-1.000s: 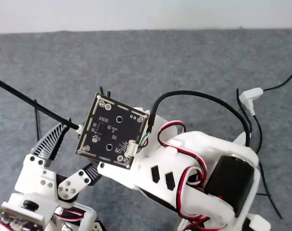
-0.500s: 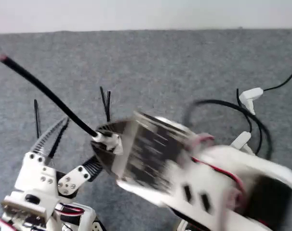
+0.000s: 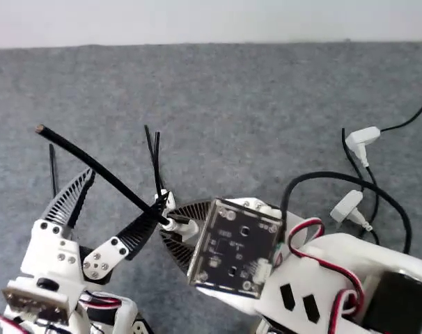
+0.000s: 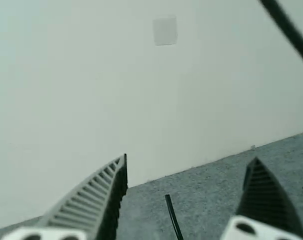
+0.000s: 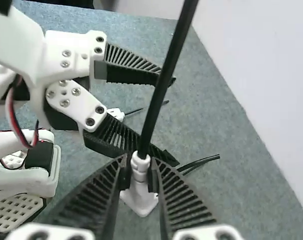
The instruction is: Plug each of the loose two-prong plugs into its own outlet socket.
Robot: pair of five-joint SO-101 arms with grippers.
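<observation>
The small white plastic two-prong plug (image 5: 139, 192) is pinched in the right gripper (image 5: 140, 167), likely so it can be plugged in; the left gripper (image 4: 189, 160) is spread wide beside it.

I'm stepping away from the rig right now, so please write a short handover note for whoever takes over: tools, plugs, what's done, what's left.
Left tool: open, empty.
Right tool: shut on a white plug; its black cable slants up past the left tool.
A second plug and a third plug sit in sockets on the grey mat on the right arm's side.
Done: two plugs seated.
Left: the held plug needs its socket.
</observation>
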